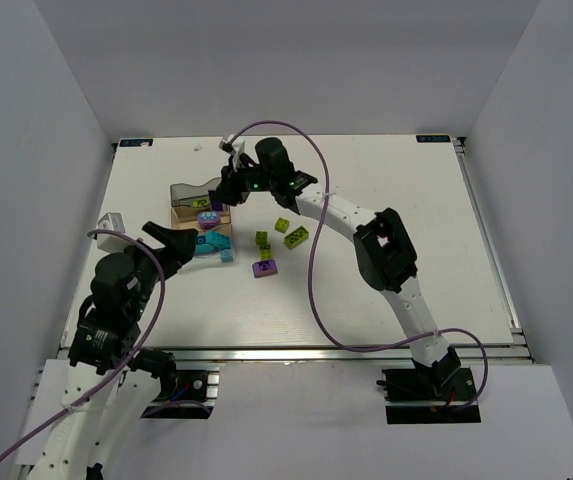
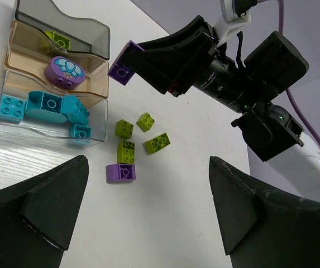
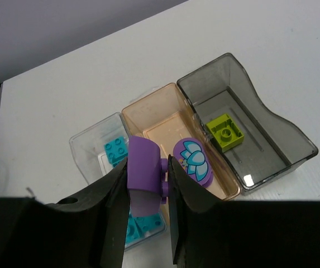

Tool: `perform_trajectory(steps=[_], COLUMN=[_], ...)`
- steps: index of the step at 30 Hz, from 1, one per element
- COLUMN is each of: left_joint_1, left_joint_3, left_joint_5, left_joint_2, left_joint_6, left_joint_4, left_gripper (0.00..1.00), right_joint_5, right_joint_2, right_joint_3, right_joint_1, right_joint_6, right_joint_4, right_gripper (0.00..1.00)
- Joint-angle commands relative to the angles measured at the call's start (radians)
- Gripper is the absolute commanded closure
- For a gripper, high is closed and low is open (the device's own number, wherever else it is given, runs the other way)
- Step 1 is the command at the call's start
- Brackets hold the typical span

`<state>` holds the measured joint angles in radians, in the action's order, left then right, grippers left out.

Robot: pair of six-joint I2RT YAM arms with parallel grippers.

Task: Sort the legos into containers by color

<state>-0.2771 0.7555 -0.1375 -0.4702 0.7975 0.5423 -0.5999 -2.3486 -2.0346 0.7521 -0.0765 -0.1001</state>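
The joined containers (image 1: 188, 204) stand at the table's left middle. In the right wrist view the grey tray (image 3: 271, 134) holds a lime lego (image 3: 225, 132). The amber tray (image 3: 154, 120) holds a purple oval piece (image 3: 196, 159), and the clear tray (image 3: 87, 146) holds teal legos (image 3: 115, 148). My right gripper (image 3: 147, 184) is shut on a purple lego (image 3: 143, 176) and holds it above the amber tray. My left gripper (image 2: 147, 184) is open and empty, over bare table. Near it lie a purple lego (image 2: 120, 173) and several lime legos (image 2: 157, 143).
The loose legos (image 1: 266, 250) lie just right of the trays. The right arm (image 1: 386, 250) reaches across the table's middle, with a purple cable (image 1: 311, 270) looping beside it. The left arm's white wrist camera is at the left edge. White walls enclose the table.
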Motion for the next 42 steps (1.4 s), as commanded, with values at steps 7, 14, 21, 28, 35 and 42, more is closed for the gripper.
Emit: perform_trajectory(steps=[7,14,21,28,35,42], left_joint_1=[-0.004,-0.004,-0.004,-0.004,-0.066,-0.192], left_joint_3=[-0.036,-0.094,-0.104,-0.124,-0.105,-0.058], left_joint_5=[-0.063,-0.039,0.010,0.125,0.253,0.268], left_joint_2=[0.018,0.022,-0.054,-0.151,-0.272,-0.430], left_joint_6=[0.058,0.095,0.141,0.097,-0.041,-0.190], left_joint_4=[0.070,0.032,0.001,-0.102,-0.220,-0.281], left_gripper=[0.02,0.02,0.02,0.10,0.25,0.20], right_joint_5=[0.121,0.141,0.120,-0.030,-0.420,-0.543], right_joint_2=[-0.083,-0.107,-0.104,0.003,0.282,0.504], right_joint_3=[-0.064,-0.049,-0.047,0.000,0.272,0.480], right_joint_1=[0.021,0.021,0.013,-0.036,-0.207,-0.367], right_joint_6=[0.009,0.038,0.070,0.115,0.162,0.672], right_joint_4=[-0.162,-0.170,-0.182,-0.132,-0.093,0.372], right_gripper=[0.82,0.67,0.35,0.30,0.11,0.12])
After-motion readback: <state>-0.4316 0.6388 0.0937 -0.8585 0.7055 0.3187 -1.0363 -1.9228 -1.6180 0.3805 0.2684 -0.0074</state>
